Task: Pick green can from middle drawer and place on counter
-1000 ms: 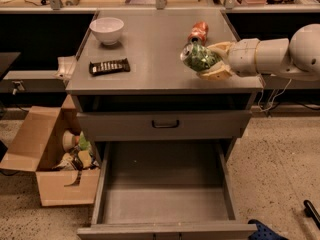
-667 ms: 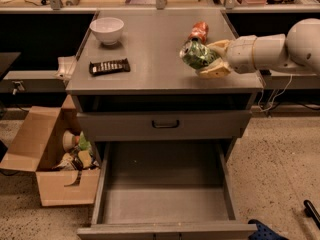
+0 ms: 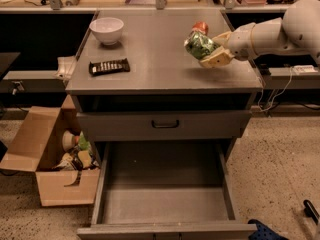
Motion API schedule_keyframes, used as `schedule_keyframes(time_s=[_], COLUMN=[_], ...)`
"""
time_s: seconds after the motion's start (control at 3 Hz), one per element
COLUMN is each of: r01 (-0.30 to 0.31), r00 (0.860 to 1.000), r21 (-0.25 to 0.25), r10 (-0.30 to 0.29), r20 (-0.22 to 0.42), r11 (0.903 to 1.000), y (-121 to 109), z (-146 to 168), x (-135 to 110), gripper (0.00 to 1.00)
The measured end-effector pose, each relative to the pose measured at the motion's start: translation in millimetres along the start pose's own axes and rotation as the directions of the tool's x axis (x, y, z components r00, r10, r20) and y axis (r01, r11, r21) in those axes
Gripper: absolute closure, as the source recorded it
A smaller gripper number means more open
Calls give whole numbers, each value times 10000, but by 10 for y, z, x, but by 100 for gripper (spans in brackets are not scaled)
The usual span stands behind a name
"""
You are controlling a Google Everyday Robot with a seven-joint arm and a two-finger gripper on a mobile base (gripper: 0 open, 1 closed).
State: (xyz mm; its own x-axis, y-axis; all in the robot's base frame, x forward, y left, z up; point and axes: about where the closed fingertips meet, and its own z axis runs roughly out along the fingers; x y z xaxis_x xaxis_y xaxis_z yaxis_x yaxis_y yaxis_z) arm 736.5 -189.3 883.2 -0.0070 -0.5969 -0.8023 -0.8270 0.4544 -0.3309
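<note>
The green can (image 3: 199,45) is shiny with pale mottled markings. My gripper (image 3: 209,50) is shut on it and holds it tilted just above the right side of the grey counter (image 3: 160,59). The white arm reaches in from the right. The middle drawer (image 3: 162,204) is pulled out wide below, its grey floor bare. An orange-red can (image 3: 201,27) lies on the counter just behind the green can.
A white bowl (image 3: 106,30) sits at the counter's back left. A black snack bar (image 3: 109,66) lies in front of it. A shut drawer front with a dark handle (image 3: 165,124) is above the open drawer. A cardboard box (image 3: 47,156) of clutter stands on the floor at left.
My gripper with the green can has moved slightly back over the counter's right side. Nothing else has moved.
</note>
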Motion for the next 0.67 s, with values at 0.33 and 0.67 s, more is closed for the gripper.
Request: schedule_keyframes(time_s=[0.33,0.67], r01=[-435,-931], r00=[9988,9943], r21=[-56,-181], r10=[433,921], r20=[-241,-540], r11=[9990,9955], y=[-91,-149], z=[27,83], x=[43,150], gripper=[100,100])
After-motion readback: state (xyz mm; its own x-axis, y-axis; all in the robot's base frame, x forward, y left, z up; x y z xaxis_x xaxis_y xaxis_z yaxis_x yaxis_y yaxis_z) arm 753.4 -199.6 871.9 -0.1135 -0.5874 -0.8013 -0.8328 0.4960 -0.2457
